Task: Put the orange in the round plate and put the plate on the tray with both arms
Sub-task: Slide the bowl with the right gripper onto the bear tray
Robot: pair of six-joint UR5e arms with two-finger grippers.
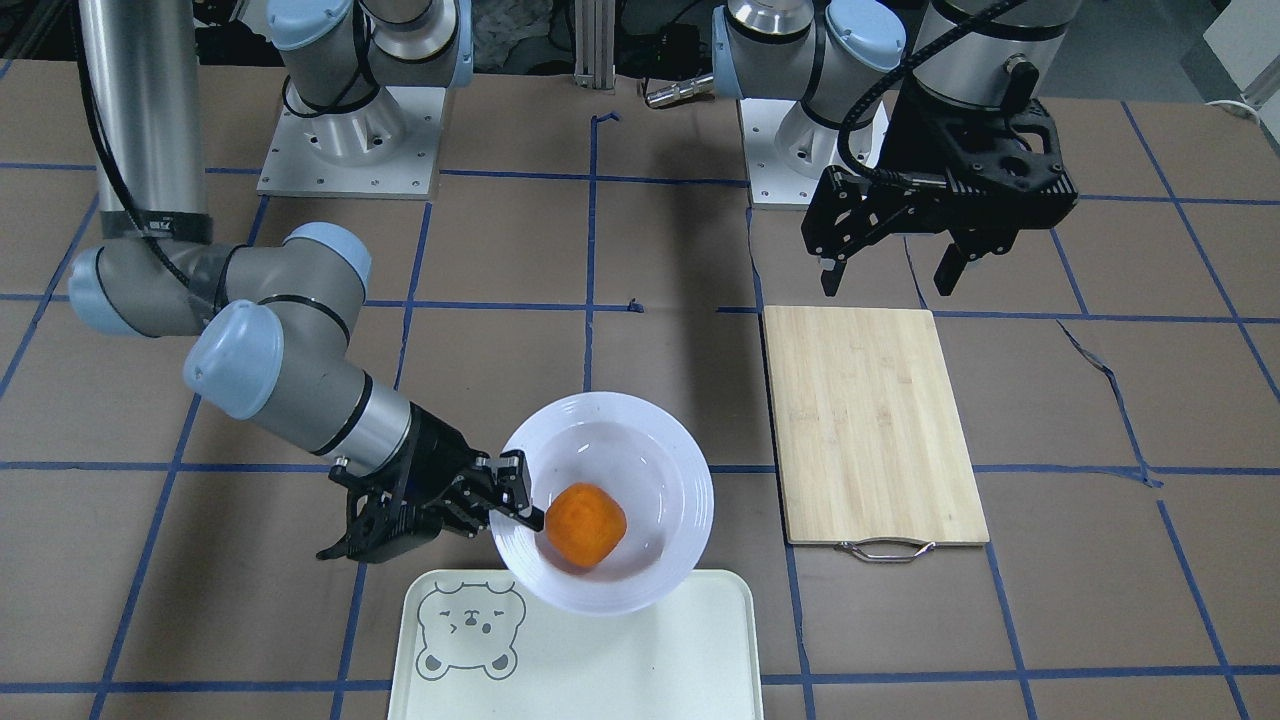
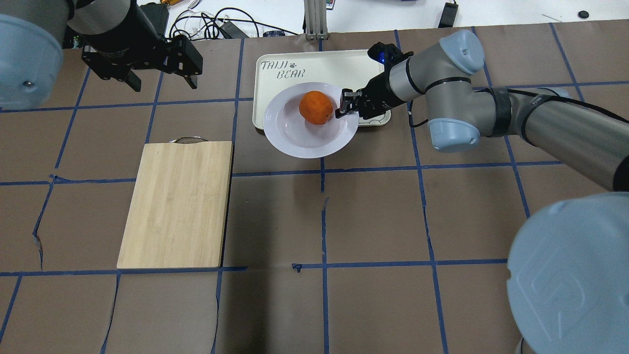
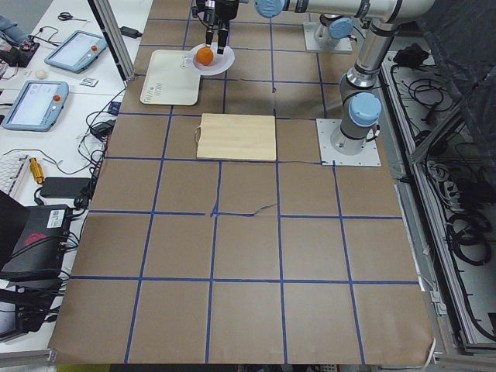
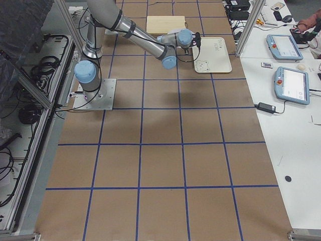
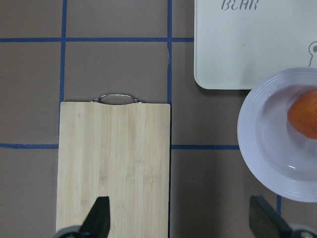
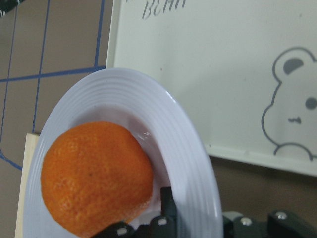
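Pinching plate (image 2: 295,143) rim, right gripper (image 2: 340,113), orange (image 2: 316,107) inside, tray (image 2: 344,64) lettered "BEAR" at 12 o'clock, left gripper (image 2: 163,84) spread wide, empty.

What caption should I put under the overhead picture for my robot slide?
The right gripper holds the white plate by its rim, orange inside, partly over the cream tray.

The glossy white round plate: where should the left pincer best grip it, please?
Grip the white plate by its rim opposite the right pincer, approaching from the bamboo cutting board: that edge is bare, and the round orange fruit fills the centre.
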